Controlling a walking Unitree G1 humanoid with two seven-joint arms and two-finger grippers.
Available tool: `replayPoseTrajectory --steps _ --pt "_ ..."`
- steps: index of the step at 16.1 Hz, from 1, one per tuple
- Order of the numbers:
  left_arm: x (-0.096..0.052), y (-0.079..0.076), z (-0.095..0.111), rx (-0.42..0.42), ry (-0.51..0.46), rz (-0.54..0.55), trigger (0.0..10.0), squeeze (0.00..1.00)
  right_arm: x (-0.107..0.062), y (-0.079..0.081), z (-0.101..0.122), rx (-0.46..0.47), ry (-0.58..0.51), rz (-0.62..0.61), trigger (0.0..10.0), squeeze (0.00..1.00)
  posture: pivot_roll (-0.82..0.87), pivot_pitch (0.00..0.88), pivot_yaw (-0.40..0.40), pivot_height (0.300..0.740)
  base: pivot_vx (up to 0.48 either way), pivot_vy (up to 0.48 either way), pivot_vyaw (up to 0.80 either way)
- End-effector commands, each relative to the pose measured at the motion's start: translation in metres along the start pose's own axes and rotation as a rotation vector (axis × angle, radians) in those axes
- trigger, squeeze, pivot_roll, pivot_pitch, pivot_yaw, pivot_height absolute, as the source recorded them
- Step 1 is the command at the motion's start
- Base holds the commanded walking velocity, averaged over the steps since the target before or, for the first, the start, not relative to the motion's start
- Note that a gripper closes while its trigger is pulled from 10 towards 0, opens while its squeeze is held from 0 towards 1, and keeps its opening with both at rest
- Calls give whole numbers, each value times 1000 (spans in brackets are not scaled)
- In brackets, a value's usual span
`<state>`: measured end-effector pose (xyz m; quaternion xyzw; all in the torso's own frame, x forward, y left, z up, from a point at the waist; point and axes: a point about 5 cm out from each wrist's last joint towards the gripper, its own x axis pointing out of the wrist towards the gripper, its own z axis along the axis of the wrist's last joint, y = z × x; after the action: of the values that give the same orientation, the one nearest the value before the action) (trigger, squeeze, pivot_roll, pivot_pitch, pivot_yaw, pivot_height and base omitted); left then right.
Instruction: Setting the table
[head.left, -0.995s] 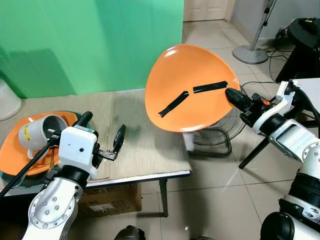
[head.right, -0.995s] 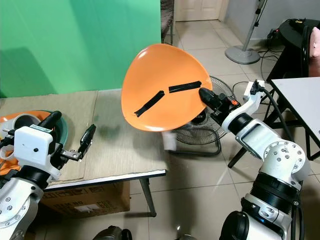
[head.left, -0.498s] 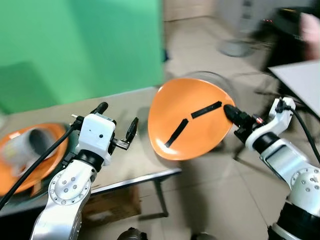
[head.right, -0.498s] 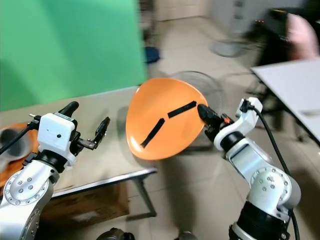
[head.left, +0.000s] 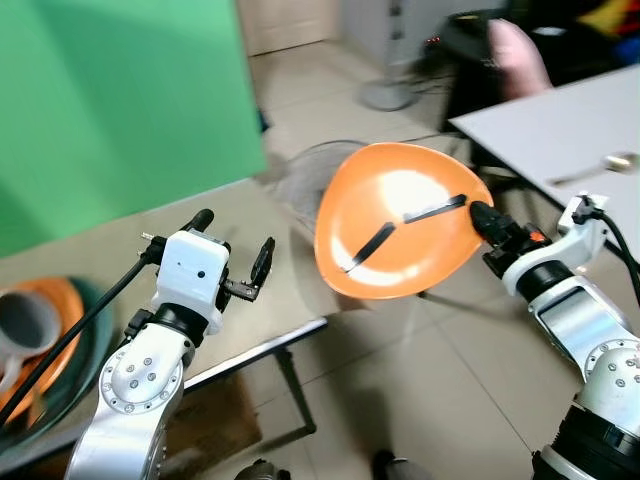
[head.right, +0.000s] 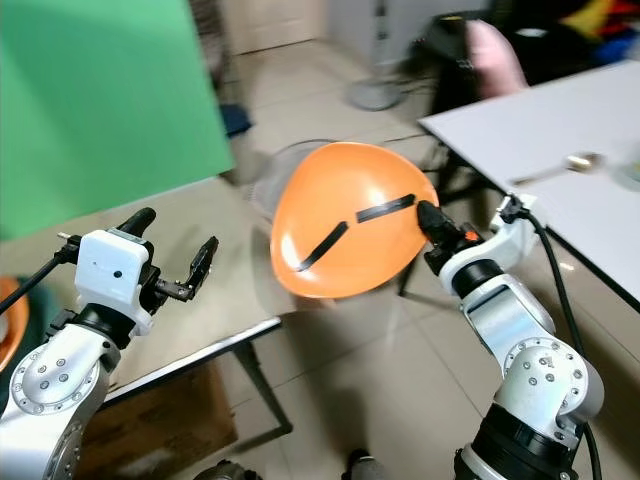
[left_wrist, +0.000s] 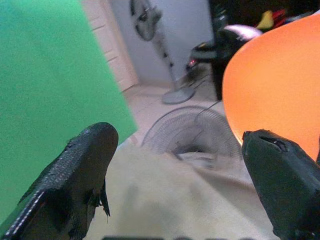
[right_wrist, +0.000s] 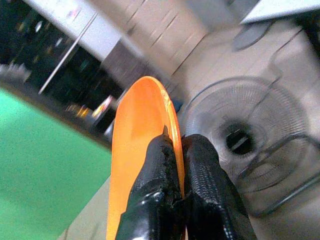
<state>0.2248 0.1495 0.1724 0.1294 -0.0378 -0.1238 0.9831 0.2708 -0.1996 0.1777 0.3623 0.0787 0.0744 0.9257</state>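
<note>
An orange plate (head.left: 400, 235) with two black tape strips on its face hangs tilted in the air off the low table's right end. My right gripper (head.left: 481, 217) is shut on its right rim; in the right wrist view the black fingers (right_wrist: 170, 185) pinch the thin orange edge (right_wrist: 137, 150). My left gripper (head.left: 233, 268) is open above the low table (head.left: 265, 310), holding nothing; its two fingers (left_wrist: 75, 175) stand wide apart in the left wrist view. A white mug (head.left: 22, 318) lies on stacked orange and green plates (head.left: 68, 330) at the far left. A spoon (head.right: 570, 162) lies on the white table (head.right: 540, 120) at the right.
A floor fan (head.left: 310, 178) lies on the tiled floor behind the plate. A standing fan's base (head.left: 385, 95) and a dark chair with pink cloth (head.left: 510, 50) are farther back. A green screen (head.left: 110, 110) backs the low table. A cardboard box (head.left: 210, 420) sits beneath it.
The camera has swung right, bringing the white table into view and sliding the mug and plates to the left edge. The right gripper keeps its hold on the orange plate.
</note>
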Motion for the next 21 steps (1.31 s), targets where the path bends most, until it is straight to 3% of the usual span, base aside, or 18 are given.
replayPoseTrajectory --steps 1,10,17,21 --pt "0 1 -3 -11 19 8 10000 0 -5 4 7 -9 -53 15 10000 0 -61 45 96 740 0 0 -775" --pt "1 7 -5 -55 28 129 10000 0 15 17 9 36 -77 -18 10000 0 -64 52 69 740 0 0 -742" --pt "-7 16 -6 -43 38 181 10000 0 32 29 4 40 -29 24 10000 0 -42 52 40 740 338 0 0" --pt "-8 16 -5 -39 37 177 10000 0 36 28 5 32 -10 30 10000 0 -45 54 40 740 355 0 -675"
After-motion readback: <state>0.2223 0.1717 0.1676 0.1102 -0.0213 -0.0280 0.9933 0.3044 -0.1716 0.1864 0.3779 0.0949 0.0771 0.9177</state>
